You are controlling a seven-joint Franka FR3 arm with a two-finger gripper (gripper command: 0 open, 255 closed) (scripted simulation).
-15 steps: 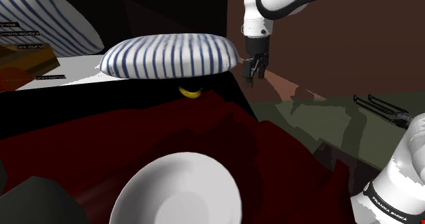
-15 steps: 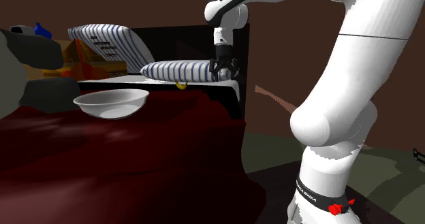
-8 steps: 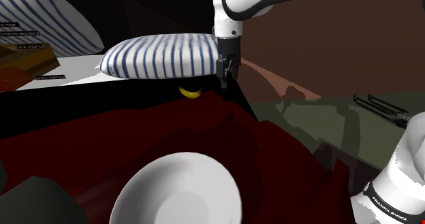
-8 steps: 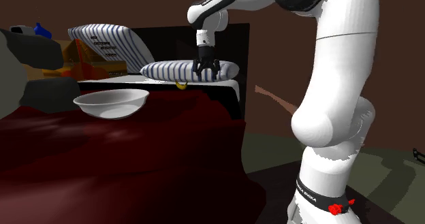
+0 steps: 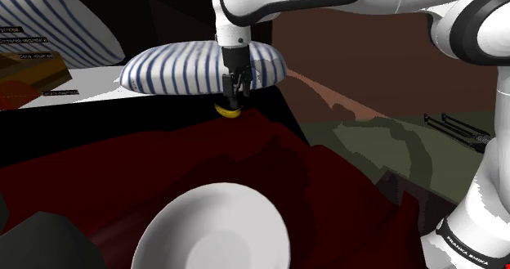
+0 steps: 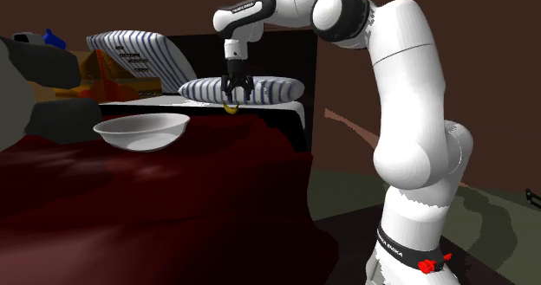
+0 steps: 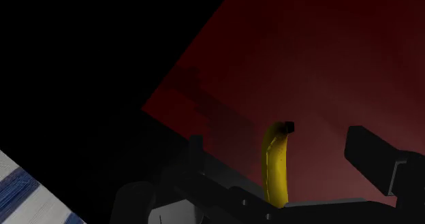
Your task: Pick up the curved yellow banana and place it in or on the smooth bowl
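Banana [image 7: 276,165]: yellow, curved, lying on the dark red bedcover [image 5: 98,177] just in front of the striped pillow.
Pincer [image 5: 234,96]: pointing down right over the banana, fingers apart on either side of it, not clasping it.
Striped pillow [image 5: 180,67]: white with blue stripes, just behind the pincer.
Bowl [image 5: 163,218]: white, smooth, on the same bedcover, well apart from the banana.

The shoulder view sits low beside the white arm [image 5: 470,226], whose foot fills its lower right. It faces across the dark red bed cover [image 5: 245,165], with the smooth white bowl [image 5: 176,226] close under the lens and the blue-striped white pillow [image 5: 184,67] farther off. The second exterior view stands back off the bed's side, facing along it. Both take in bowl, pillow, the curved yellow banana [image 5: 228,109] and the black two-finger gripper [image 5: 234,94]. The wrist view looks down from very near — banana between parted fingers, cover behind.
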